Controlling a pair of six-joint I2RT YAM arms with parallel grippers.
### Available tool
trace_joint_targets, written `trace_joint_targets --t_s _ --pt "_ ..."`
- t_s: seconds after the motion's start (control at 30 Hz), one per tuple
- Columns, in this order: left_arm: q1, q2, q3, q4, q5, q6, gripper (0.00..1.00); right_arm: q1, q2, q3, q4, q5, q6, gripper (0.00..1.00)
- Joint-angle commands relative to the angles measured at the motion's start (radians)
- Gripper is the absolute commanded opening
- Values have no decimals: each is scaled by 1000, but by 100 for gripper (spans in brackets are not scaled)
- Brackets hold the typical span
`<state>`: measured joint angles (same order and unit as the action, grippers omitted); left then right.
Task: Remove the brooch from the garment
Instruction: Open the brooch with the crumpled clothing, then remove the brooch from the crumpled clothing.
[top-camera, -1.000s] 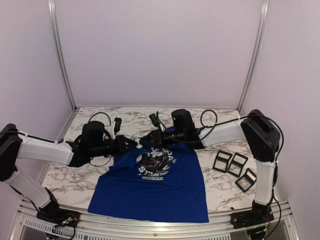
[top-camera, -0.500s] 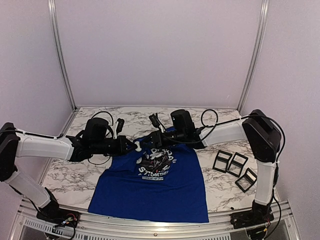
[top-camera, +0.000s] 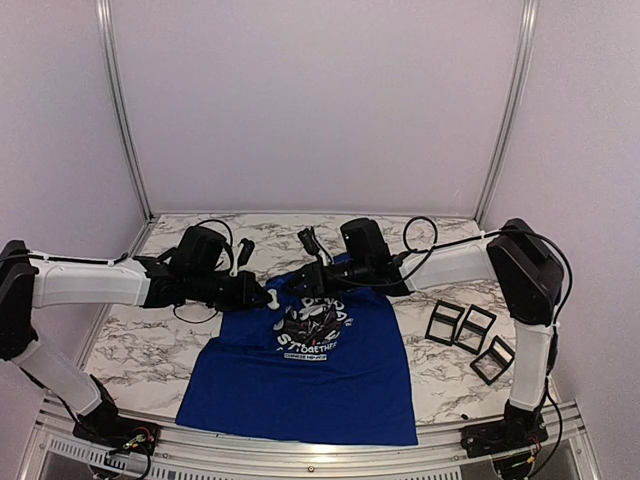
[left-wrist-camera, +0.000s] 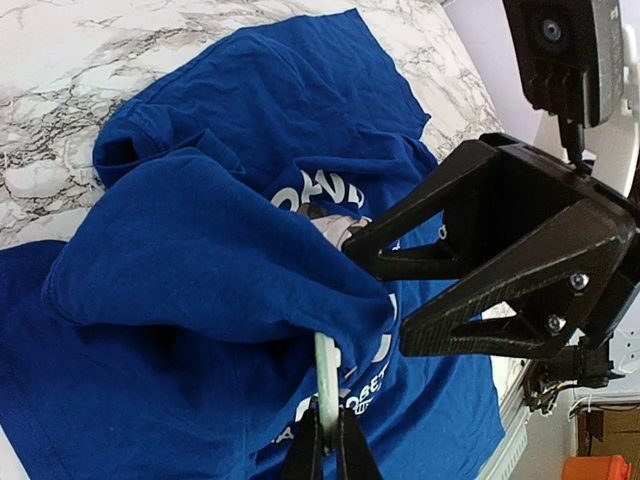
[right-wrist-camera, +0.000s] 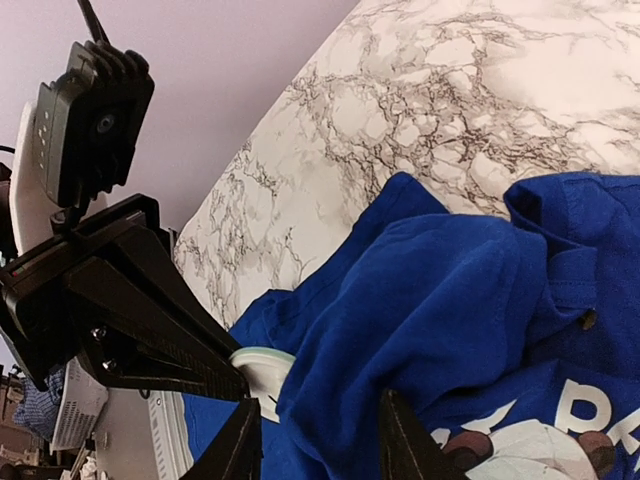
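Note:
The garment (top-camera: 310, 370) is a royal-blue T-shirt lying on the marble table, its upper chest pulled up into a fold (left-wrist-camera: 200, 230) between the two arms. The brooch (left-wrist-camera: 327, 375) is a pale round disc seen edge-on, poking out from under that fold. My left gripper (left-wrist-camera: 327, 412) is shut on the brooch's lower rim. In the right wrist view the brooch (right-wrist-camera: 262, 370) shows white beside the left arm's black fingers. My right gripper (right-wrist-camera: 318, 402) has one finger on each side of the raised blue fold (right-wrist-camera: 450, 290), still part open. Both gripper tips meet near the collar (top-camera: 290, 285).
Three black square frames (top-camera: 470, 335) lie on the marble table (top-camera: 140, 350) to the right of the shirt. An aluminium rail (top-camera: 300, 450) runs along the near edge. Walls close the cell on three sides. The two wrists stand very close together.
The left wrist has swung a little back and to the right, with the brooch still in its jaws. The right arm and the raised fold have hardly moved.

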<state>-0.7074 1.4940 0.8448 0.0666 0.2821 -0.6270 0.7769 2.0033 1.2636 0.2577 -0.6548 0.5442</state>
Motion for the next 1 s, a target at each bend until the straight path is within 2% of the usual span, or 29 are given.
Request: trace_joint_targets --t_s 0.0,0.57,0.77,0.97 --pt "6 28 44 -178 33 60 0 10 -41 46 -31 25 -31 38" --pt "5 19 76 -325 92 124 0 10 -61 66 -89 71 -90 38" --pt "5 -35 81 -335 109 116 0 11 -78 66 -95 85 -97 38" --pt "6 -75 89 -282 133 65 0 8 -105 65 -95 102 -110 43"
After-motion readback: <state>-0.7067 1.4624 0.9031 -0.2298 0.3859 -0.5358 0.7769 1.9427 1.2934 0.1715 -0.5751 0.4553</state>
